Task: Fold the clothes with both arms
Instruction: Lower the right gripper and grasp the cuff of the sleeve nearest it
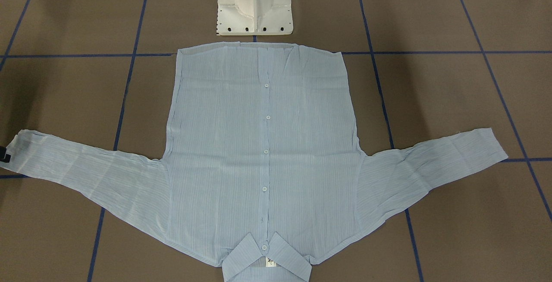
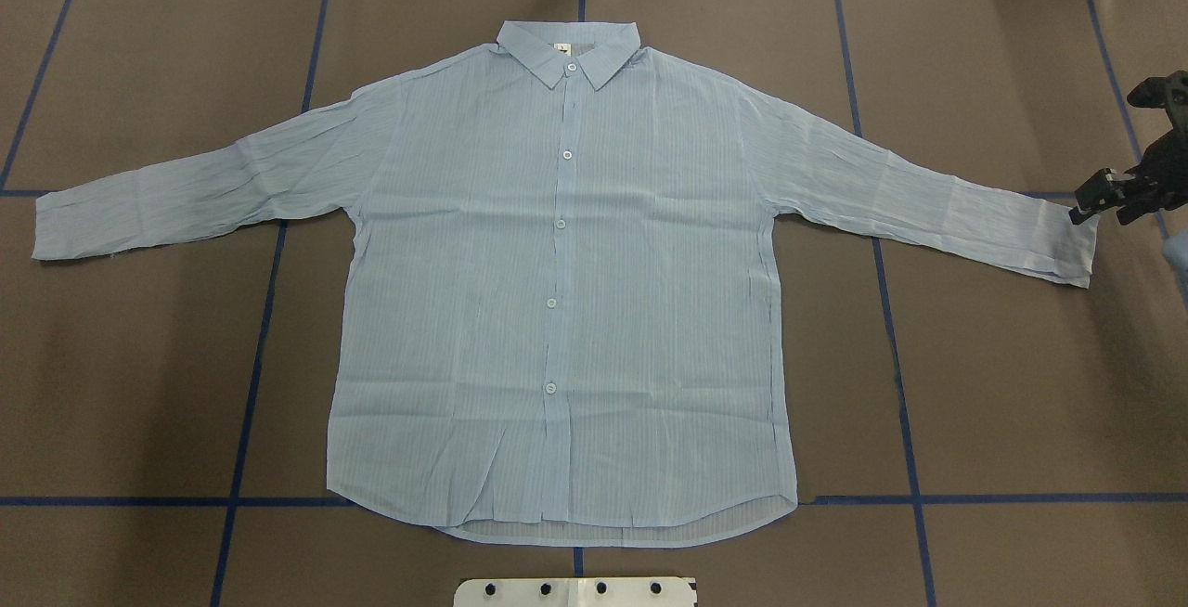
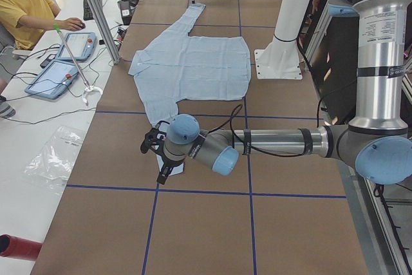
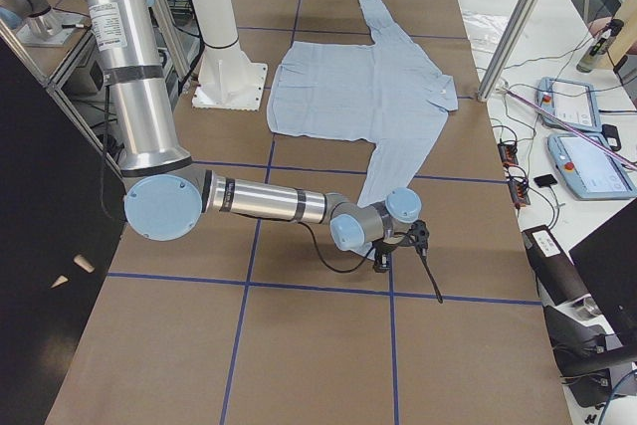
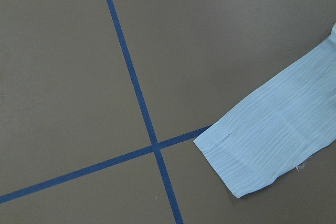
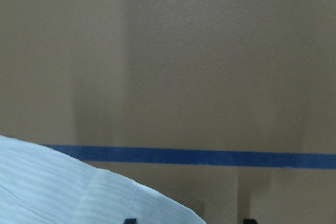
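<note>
The light blue striped shirt (image 2: 557,291) lies flat and buttoned, front up, sleeves spread, collar (image 2: 568,48) on the side away from the robot's base. My right gripper (image 2: 1104,203) hovers at the end of the right-hand sleeve's cuff (image 2: 1067,240). The right wrist view shows two dark fingertips (image 6: 130,220) apart, with the cuff's (image 6: 79,192) edge between them, so it is open. My left gripper (image 3: 156,156) shows only in the exterior left view, raised beside the other cuff (image 5: 262,145); I cannot tell whether it is open or shut.
The white pedestal base (image 1: 254,6) stands just behind the shirt's hem. Blue tape lines (image 2: 251,356) grid the brown table. A side desk with tablets (image 3: 64,62), a slanted aluminium post (image 3: 96,17) and a seated person in yellow (image 3: 26,4) border the table's far side.
</note>
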You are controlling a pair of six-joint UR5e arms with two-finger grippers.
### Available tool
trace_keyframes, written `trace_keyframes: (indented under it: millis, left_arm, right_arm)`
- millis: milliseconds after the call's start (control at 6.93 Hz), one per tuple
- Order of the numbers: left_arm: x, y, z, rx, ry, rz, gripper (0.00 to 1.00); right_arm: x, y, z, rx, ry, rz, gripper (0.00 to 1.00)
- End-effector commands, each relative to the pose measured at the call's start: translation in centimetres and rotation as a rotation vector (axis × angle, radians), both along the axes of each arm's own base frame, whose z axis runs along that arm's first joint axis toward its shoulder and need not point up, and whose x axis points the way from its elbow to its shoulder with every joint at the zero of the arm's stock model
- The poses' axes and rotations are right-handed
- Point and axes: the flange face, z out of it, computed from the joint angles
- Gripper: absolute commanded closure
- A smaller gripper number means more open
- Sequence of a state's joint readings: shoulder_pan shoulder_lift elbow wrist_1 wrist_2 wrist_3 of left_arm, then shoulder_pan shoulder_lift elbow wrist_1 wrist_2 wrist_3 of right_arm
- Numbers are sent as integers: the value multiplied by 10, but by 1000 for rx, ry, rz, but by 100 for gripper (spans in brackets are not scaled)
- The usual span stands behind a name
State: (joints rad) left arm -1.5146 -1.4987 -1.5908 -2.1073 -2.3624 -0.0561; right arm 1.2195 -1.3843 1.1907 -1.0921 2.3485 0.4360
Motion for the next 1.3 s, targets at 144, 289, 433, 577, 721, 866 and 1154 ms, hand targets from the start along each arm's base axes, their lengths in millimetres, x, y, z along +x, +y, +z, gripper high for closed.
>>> trace_keyframes:
  millis: [144, 289, 433, 577, 721, 866, 1154]
  left_arm:
    - [0, 0, 0, 0, 0, -1, 0]
    - [0, 0, 0, -1, 3, -1, 0]
    - [0, 0, 0, -3, 3, -1, 0]
    - [0, 0, 1, -3, 3, -1, 0]
    - [0, 0, 0, -3, 5, 0, 0]
    - [0, 1, 1, -4, 4, 0, 0]
    - [0, 1, -1, -3, 5, -1, 0]
  right_arm:
    - [0, 0, 3, -13, 3, 7, 65]
    - [0, 0, 4, -18, 4, 8, 82]
    - [-1, -1, 1, -21, 2, 12, 100]
    - [-6, -14, -21, -14, -37, 23, 100]
    - [-6, -15, -28, -16, -73, 16, 100]
    - [0, -15, -61, 13, -128, 15, 100]
    - [-3, -9, -114, 12, -187, 67, 100]
